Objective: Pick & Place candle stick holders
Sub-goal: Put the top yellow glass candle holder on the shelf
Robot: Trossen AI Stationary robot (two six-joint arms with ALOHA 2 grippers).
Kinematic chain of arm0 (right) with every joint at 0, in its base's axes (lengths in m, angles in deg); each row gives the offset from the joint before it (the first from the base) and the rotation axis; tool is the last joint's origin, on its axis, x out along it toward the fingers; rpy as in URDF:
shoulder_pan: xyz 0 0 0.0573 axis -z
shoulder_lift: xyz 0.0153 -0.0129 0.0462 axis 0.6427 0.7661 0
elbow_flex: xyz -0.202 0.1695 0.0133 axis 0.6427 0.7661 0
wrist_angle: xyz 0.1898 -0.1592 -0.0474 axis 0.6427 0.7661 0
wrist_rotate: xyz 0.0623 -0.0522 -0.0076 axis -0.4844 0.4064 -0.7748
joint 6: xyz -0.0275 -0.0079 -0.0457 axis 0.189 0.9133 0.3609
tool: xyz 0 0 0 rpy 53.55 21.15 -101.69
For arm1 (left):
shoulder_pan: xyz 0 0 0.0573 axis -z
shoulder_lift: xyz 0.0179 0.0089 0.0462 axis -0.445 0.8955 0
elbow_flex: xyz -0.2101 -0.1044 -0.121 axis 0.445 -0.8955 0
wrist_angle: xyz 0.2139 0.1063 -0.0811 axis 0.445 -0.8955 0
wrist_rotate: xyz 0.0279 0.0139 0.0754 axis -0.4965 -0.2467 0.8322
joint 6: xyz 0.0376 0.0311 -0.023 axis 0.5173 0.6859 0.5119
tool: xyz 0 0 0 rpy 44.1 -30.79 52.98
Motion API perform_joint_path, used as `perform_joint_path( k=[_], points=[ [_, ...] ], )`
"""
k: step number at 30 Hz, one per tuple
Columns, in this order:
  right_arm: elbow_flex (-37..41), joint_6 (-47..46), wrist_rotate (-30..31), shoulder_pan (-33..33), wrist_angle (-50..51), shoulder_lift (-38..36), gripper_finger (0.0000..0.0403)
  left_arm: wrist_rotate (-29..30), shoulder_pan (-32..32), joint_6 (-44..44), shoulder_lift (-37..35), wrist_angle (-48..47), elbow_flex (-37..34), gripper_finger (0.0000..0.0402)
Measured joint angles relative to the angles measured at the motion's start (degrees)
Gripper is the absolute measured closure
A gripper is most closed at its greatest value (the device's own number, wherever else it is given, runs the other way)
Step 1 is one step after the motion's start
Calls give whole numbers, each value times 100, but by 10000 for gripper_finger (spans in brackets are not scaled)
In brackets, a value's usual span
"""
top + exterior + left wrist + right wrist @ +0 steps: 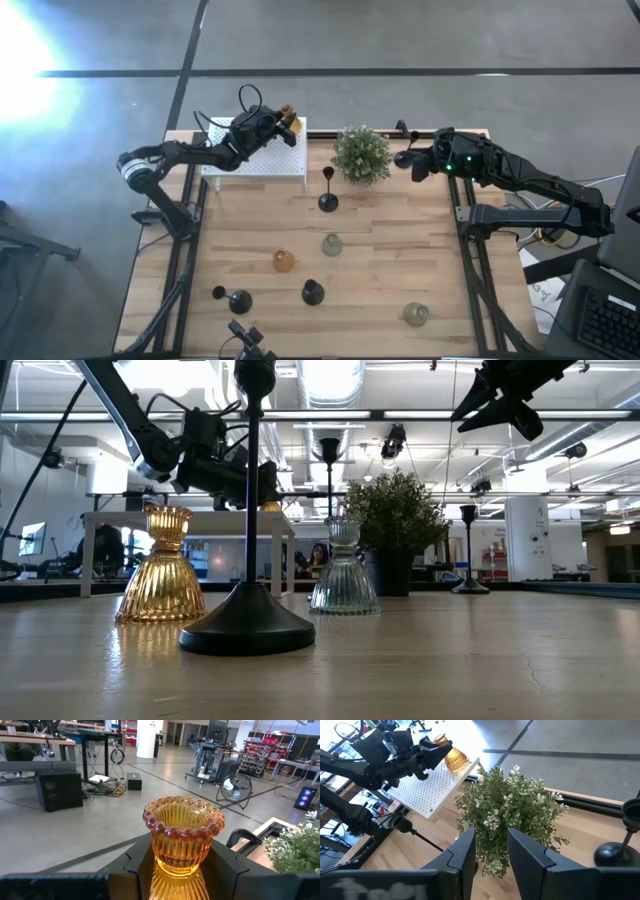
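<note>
The left gripper is holding a ribbed amber glass candle holder above the far edge of the white perforated rectangular box, its dark fingers closing on the holder's narrow waist from both sides, the scalloped cup standing up between and above them.

The right gripper is hovering high over the wooden surface, just beside the bushy green potted plant; its fingers are standing a little apart, gripping nothing, with the plant's foliage directly ahead of the fingertips. A black candlestick with round base and thin stem is standing off to one side of those fingers, near the surface's far edge.

Well away from both sets of fingers, the other holders are resting on the surface: a black stemmed holder in front of the box and plant, a clear ribbed glass holder and a second squat amber holder side by side mid-surface, a tall black stemmed holder, another black stemmed holder standing upright at the near left, and a pale glass holder at the near right.
</note>
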Motion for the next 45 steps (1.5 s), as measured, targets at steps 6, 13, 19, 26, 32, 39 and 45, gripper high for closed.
perform_joint_path(
  k=[6, 13, 19, 26, 32, 39, 45],
  points=[
    [0, -3, -3, 0, 0, 0, 303, -65, 2, -95, -38, -73, -4, 256],
    [0, -1, -3, 2, 0, 0, 314, -108, 7, -86, -262, -649, -7, 234],
    [0, -1, -3, 2, 0, 0, 310, -77, 6, -83, -388, -915, -13, 209],
    [0, -1, -10, 2, 0, 0, 300, 61, 4, -48, -381, -1016, -19, 166],
    [0, -3, -10, 2, 0, 1, 301, 91, 0, -43, -372, -1085, -29, 127],
    [0, -1, -10, 2, 0, 2, 314, -25, 11, 41, -478, -1113, -39, 108],
    [0, -3, -10, 1, 0, 2, 309, -52, 11, 235, -811, -1125, -39, 111]
  ],
)
